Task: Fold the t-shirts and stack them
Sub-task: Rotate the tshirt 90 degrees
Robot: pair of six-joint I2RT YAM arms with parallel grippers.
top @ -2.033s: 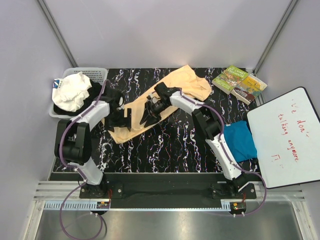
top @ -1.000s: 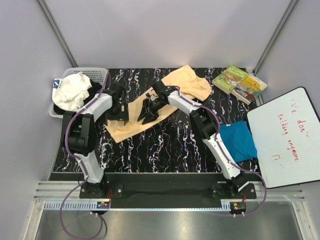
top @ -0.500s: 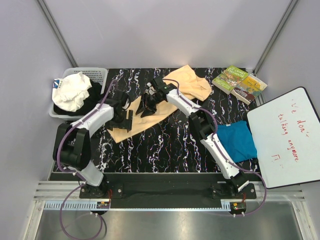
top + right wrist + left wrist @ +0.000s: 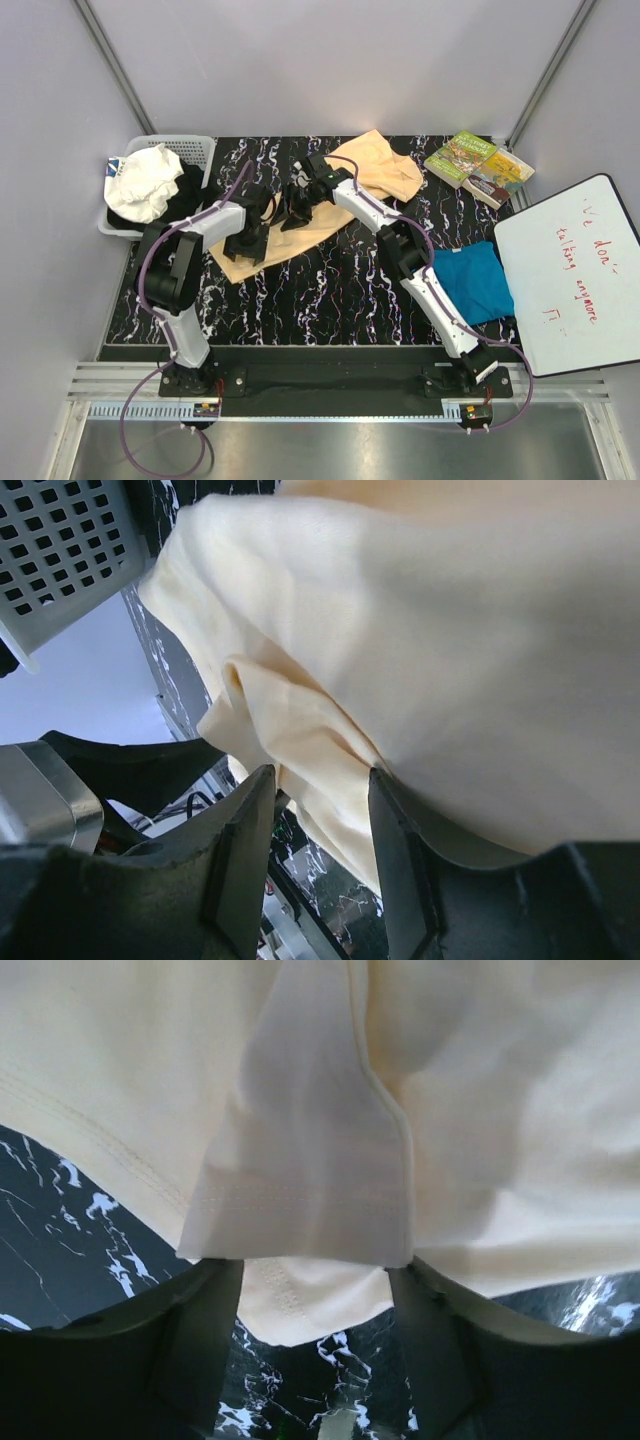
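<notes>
Both arms reach mid-table (image 4: pixel 330 290) over the sprawled peach-yellow t-shirt (image 4: pixel 375 165), the right gripper (image 4: pixel 320 810) part open around a raised fold, the left gripper (image 4: pixel 315 1290) half-wide astride a hem. A second ago it gaped wider. The teal-blue t-shirt (image 4: pixel 480 285) lies at the right edge.

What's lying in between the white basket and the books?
The pale peach-yellow t-shirt lies there, slanting across the black marbled table, with the left arm and right arm reaching onto it. The top external view shows this.
</notes>
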